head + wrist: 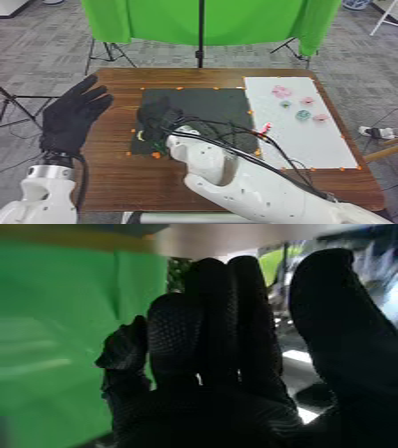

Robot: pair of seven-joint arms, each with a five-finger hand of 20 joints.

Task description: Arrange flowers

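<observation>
My right hand [156, 116] is over the dark mat [209, 102], its fingers hard to tell from the mat. In the right wrist view, my right hand [222, 344] has mostly straight fingers, the thumb apart, nothing seen between them. My left hand [73, 117] stands open beyond the table's left edge. Toward the back of the white board [302, 145] lie a large pink flower [282, 91], two smaller pink flowers [307, 100], a teal flower [303, 115] and a small bluish one [286, 104]. A yellowish piece [139, 135] lies by the mat's left edge.
A small red item [266, 128] is at the board's left side. Orange markers edge the mat and board on the brown table [115, 185]. My right forearm and its black cables cross the front right of the table. Behind stands a green cloth [160, 22].
</observation>
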